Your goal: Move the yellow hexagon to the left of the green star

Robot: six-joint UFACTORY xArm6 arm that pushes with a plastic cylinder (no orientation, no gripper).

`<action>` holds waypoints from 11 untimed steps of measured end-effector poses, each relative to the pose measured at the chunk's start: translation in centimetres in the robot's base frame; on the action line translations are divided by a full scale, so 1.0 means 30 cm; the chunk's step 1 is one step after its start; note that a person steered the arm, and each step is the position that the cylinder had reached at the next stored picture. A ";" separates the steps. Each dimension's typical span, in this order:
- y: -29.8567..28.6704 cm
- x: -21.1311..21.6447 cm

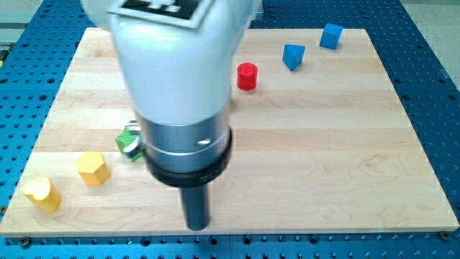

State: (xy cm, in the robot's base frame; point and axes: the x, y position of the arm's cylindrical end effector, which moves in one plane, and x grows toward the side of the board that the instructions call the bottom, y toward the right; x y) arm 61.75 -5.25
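The yellow hexagon (93,167) lies near the board's lower left. The green star (129,141) is just up and to the right of it, partly hidden behind the arm's body. My tip (197,226) rests near the board's bottom edge, to the right of and below both blocks, well apart from them. A short gap separates the hexagon from the star.
A second yellow block (42,193) sits at the bottom left corner. A red cylinder (247,75) stands at upper centre. Two blue blocks, one (292,56) and another (330,36), lie at the upper right. The wooden board (345,158) sits on a blue perforated table.
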 end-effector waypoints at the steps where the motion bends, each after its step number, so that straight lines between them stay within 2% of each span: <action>1: -0.044 0.005; 3: -0.074 0.003; 6: -0.347 -0.131; 7: -0.477 -0.221; 8: -0.484 -0.245; 9: -0.484 -0.245; 10: -0.616 -0.194; 11: -0.394 -0.123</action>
